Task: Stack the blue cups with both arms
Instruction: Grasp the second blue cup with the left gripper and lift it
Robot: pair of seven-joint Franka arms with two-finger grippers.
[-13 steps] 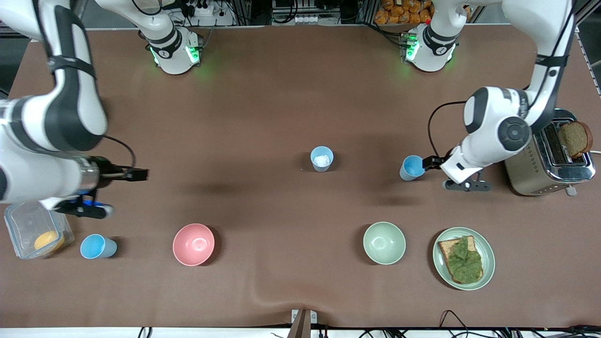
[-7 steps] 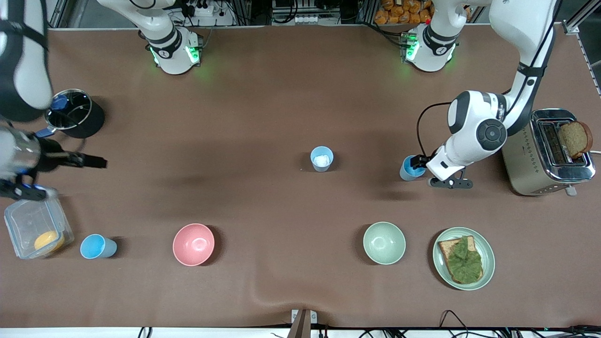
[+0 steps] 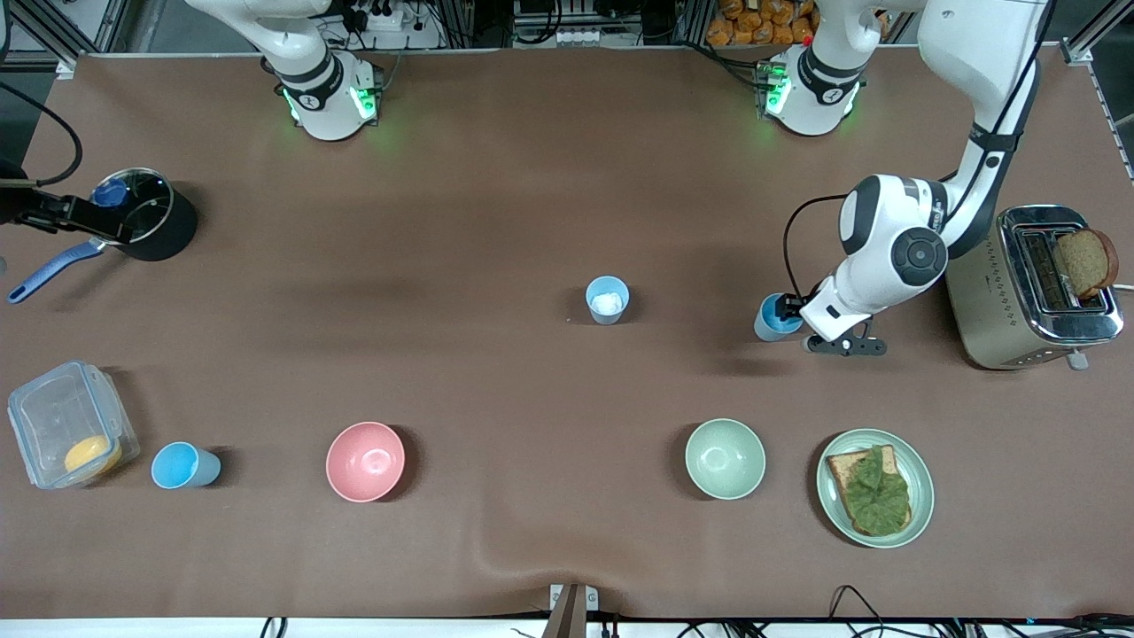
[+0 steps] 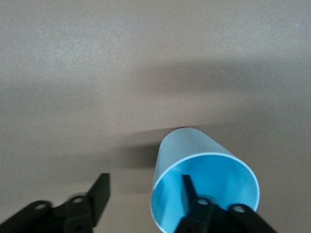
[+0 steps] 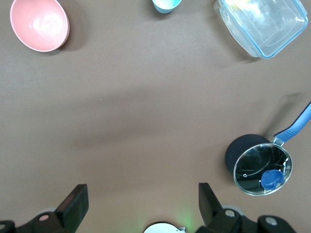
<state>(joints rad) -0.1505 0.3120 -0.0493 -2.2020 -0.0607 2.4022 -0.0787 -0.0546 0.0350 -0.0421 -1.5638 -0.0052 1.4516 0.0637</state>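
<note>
Nearest the front camera we see a blue cup (image 3: 183, 466) beside a clear box (image 3: 69, 435) at the right arm's end of the table, then a pink bowl (image 3: 365, 461), a green bowl (image 3: 725, 458) and a plate (image 3: 920, 461) with bread. Farther off a whitish-lined cup (image 3: 607, 299) stands mid-table. Toward the left arm's end, the left gripper (image 4: 146, 194) straddles the rim of an upright sky-blue cup (image 4: 204, 182), one finger (image 4: 190, 190) inside and one outside, not yet clamped, near a toaster (image 3: 1028, 292). Our right gripper (image 5: 141, 204) hangs spread and empty high over the pot (image 3: 146, 226).
</note>
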